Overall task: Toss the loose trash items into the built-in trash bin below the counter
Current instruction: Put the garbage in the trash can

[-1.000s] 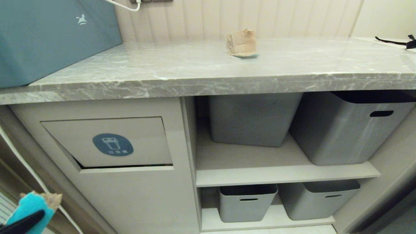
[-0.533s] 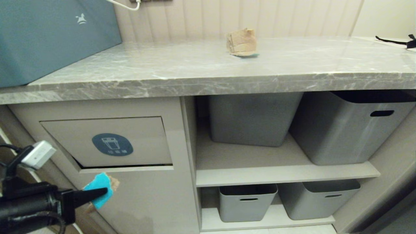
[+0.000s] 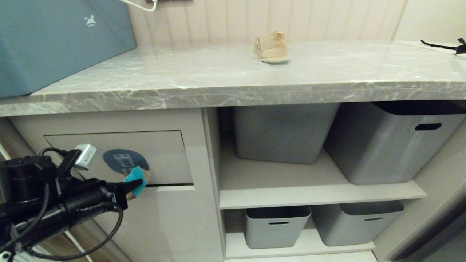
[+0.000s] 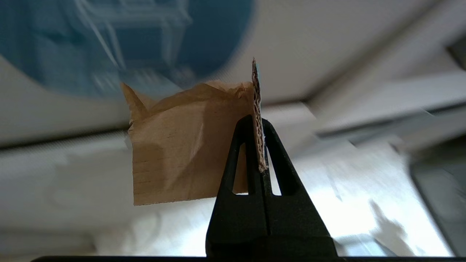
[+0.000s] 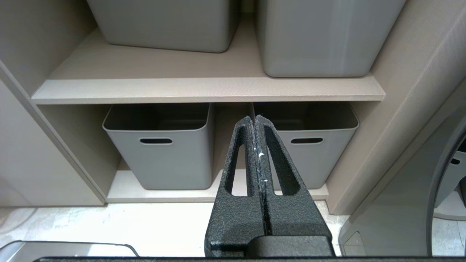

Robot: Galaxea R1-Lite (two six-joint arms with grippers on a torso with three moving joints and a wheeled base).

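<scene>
A small torn cardboard scrap (image 3: 135,179), brown with a teal face, was held right at the bottom edge of the flap (image 3: 164,156) of the built-in trash bin (image 3: 109,123), just beside the blue sticker (image 3: 122,160). It was pinched tight by its thin edge in the left gripper (image 3: 138,182), whose two fingers were pressed shut on it. A dark gap was seen under the flap, so the flap looked a little tilted in.

A second scrap (image 3: 270,46) was left lying far back on the counter (image 3: 233,78), well apart from the bin. It is not yet thrown away.

The right gripper (image 5: 257,145) was kept closed and empty, low down in front of the grey storage bins (image 5: 160,145).

Things could go wrong here. The scrap could be bent or knocked loose if it is pushed against the flap's hard face. If it is let go outside the gap, it would likely be dropped on the floor.
</scene>
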